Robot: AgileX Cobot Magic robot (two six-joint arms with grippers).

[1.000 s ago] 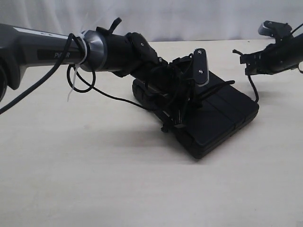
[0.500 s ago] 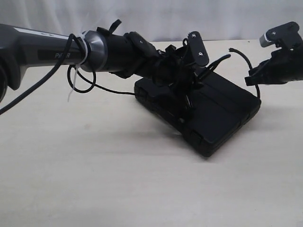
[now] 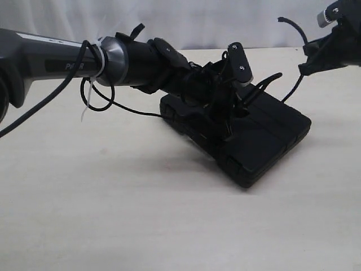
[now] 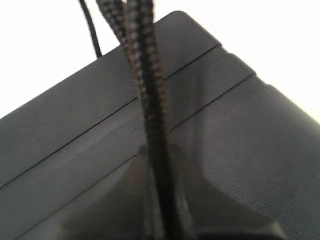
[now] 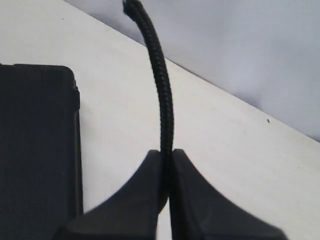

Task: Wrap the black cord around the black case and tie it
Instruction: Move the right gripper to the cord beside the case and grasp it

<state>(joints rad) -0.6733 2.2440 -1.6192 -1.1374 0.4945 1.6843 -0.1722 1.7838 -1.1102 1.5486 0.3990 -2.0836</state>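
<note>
While the left gripper [image 4: 159,170] sits low over the case [image 3: 265,141], its fingers [image 4: 200,200] are pressed together on two strands of the cord [image 5: 162,90], pinning them just above the lid's raised bands [image 4: 210,75]. Over on the right, well up and out beyond the case's far corner, the right gripper [image 5: 166,155] is clamped tight on the cord too, and a stub ending in the blunt tip [image 5: 131,6] sticks out past the pinch. From there the cord drops to the case and goes out of sight under its far edge; how it runs under there, I can't make out. The case lies on the table [image 3: 113,226], roughly mid-scene, set at an angle to the exterior camera.

My read: this is still the wrapping, before the tie, with one part anchored low and the other end held out high.

Now the dangers. First, the right pinch is on a thin, round braid. Pull hard and it could slide through, and the tail goes free. Second, the case looks light, and nothing seems to hold it down except the left grip on the strands, so a strong pull could drag it or tip it up on an edge. Third, release the left pinch too early and the wrap may slacken and slip off a rounded corner. Tension has to go in gently and along the cord.
</note>
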